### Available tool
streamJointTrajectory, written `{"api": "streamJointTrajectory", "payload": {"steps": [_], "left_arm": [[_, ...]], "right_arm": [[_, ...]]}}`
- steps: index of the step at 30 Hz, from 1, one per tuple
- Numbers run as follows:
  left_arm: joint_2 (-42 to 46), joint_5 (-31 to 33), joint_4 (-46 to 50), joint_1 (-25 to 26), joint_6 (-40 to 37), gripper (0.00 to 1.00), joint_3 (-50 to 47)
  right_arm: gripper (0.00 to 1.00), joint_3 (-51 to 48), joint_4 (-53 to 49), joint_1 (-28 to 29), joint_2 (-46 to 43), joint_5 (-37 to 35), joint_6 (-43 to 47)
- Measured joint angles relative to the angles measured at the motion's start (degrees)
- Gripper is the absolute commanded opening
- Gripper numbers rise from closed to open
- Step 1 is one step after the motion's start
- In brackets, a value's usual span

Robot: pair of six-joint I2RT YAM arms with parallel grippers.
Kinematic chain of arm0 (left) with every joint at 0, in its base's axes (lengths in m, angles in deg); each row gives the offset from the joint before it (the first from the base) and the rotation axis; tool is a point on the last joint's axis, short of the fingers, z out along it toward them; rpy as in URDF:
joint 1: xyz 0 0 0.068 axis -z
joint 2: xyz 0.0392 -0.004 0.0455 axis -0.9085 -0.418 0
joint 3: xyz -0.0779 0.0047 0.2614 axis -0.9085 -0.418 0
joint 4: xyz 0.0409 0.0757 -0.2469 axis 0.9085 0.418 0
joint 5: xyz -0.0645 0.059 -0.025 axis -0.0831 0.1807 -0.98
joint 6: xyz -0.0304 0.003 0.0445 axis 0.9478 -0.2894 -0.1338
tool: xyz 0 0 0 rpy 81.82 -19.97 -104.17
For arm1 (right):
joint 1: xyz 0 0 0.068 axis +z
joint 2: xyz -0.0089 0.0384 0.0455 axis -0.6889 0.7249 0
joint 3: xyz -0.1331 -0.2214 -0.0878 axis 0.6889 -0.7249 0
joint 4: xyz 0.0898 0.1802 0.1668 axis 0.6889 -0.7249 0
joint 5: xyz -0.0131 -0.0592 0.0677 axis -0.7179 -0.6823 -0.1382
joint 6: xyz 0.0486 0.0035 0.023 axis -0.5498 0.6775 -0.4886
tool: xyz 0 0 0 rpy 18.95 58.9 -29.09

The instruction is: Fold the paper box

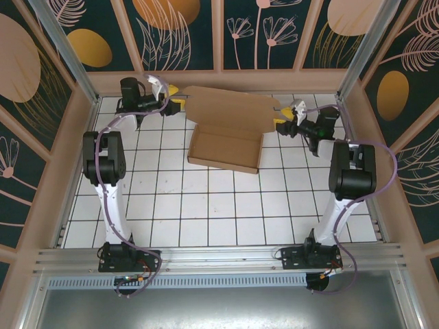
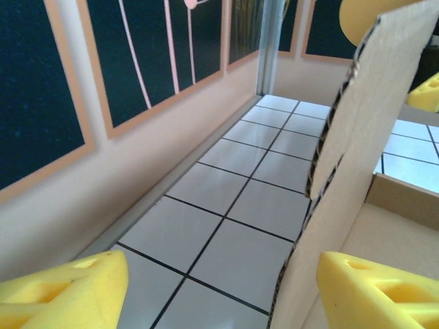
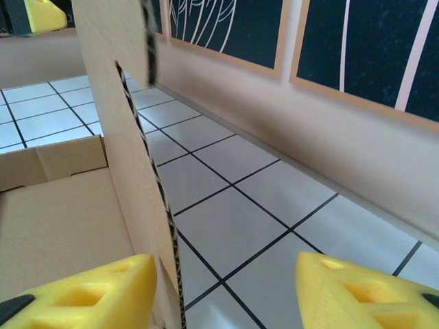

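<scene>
So the paper box (image 1: 226, 152) is sitting on the white tiled tabletop (image 1: 206, 205), over on the far side and roughly centred between the two arms. The shallow tray part lies flat on the tiles. The big back flap (image 1: 230, 106) is raised up off the tray's far edge, close to the back wall (image 1: 226, 77).

From above, the left end effector (image 1: 175, 96) is at the left end of that flap and the right end effector (image 1: 278, 116) is at the right end, so the box is bracketed between them.

Left wrist cam: the left end effector (image 2: 223, 267) is wide open, not clamped on anything. The flap's corrugated side edge (image 2: 357, 116) stands up in the gap between the yellow fingers (image 2: 62, 291), way closer to the one on the right of the picture. It's just beside that one, but I honestly can't tell if it's touching. There's a lot of bare tile between the flap and the other finger.

Right wrist cam is pretty much the mirror of that. The right end effector (image 3: 226, 267) is open too, with the flap edge (image 3: 110, 89) standing between its fingers (image 3: 363, 291). The cardboard is right up against the finger on the left of the picture and well apart from the other one. The tray's inside is just past that left finger.
</scene>
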Motion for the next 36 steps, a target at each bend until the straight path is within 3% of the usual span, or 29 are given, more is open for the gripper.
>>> {"api": "streamJointTrajectory", "payload": {"steps": [16, 23, 29, 36], "left_arm": [[-2.58, -2.03, 14.47, 2.21, -10.05, 0.54, 4.07], [-3.52, -0.2, 16.68, 2.64, -12.76, 0.2, 4.63], [-3.28, 2.25, 17.42, 3.32, -14.82, 0.0, 4.81], [0.9, 10.34, 15.98, 4.92, -14.45, 0.03, -0.22]], "right_arm": [[0.14, 7.48, -10.21, 2.8, 3.74, 1.09, 4.74], [0.01, 7.48, -10.84, 3.04, 3.74, 0.81, 5.64], [0.0, 7.48, -10.32, 4.26, 3.56, -5.57, 4.28], [0.0, 5.16, -8.96, 7.54, 0.92, -17.92, -0.22]]}}
